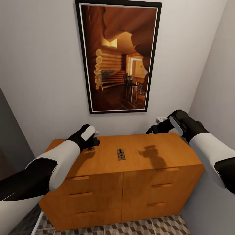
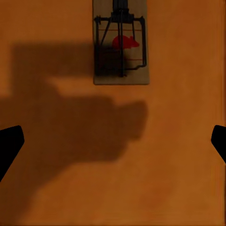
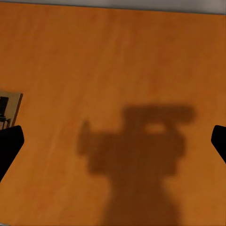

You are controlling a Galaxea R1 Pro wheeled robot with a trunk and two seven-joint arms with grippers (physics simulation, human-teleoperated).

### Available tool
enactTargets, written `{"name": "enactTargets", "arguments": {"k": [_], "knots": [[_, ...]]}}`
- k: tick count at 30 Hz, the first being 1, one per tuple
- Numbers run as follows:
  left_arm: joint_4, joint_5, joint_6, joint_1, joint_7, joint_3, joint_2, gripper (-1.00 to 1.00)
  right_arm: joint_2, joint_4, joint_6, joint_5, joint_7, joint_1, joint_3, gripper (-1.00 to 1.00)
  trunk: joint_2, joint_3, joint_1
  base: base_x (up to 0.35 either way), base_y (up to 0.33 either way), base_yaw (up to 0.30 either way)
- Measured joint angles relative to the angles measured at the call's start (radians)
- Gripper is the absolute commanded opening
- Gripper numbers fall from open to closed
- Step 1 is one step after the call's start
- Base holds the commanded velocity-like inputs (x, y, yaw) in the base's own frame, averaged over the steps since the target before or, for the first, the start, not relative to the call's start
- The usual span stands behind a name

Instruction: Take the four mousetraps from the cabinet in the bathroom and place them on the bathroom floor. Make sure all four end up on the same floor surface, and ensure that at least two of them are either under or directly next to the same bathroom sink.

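while over the cabinet [image 1: 130, 153], both arms poised

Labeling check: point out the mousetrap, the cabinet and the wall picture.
mousetrap [image 1: 121, 154], head view, middle of the board.
cabinet [image 1: 147, 186], head view, right drawer front.
wall picture [image 1: 119, 55], head view, center of the print.

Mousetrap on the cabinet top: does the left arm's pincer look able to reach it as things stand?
Probably yes. The left pincer is open above the bare cabinet top, and the mousetrap lies flat just ahead of it with nothing between them.
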Motion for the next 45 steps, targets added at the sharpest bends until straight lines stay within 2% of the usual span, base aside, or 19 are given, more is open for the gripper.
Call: {"name": "enactTargets", "arguments": {"k": [18, 45], "knots": [[-0.001, -0.001, 0.000, 0.000, -0.004, -0.001, 0.000, 1.00, -0.007, 0.000, 0.000, 0.000, 0.001, 0.000, 0.002, 1.00, 0.000, 0.000, 0.000, 0.122, 0.000, 0.000], [0.004, -0.008, 0.003, -0.001, -0.003, -0.009, 0.002, 1.00, -0.020, 0.000, 0.000, 0.000, 0.013, 0.000, 0.005, 1.00, 0.000, 0.000, 0.000, 0.009, 0.000, 0.000]]}}
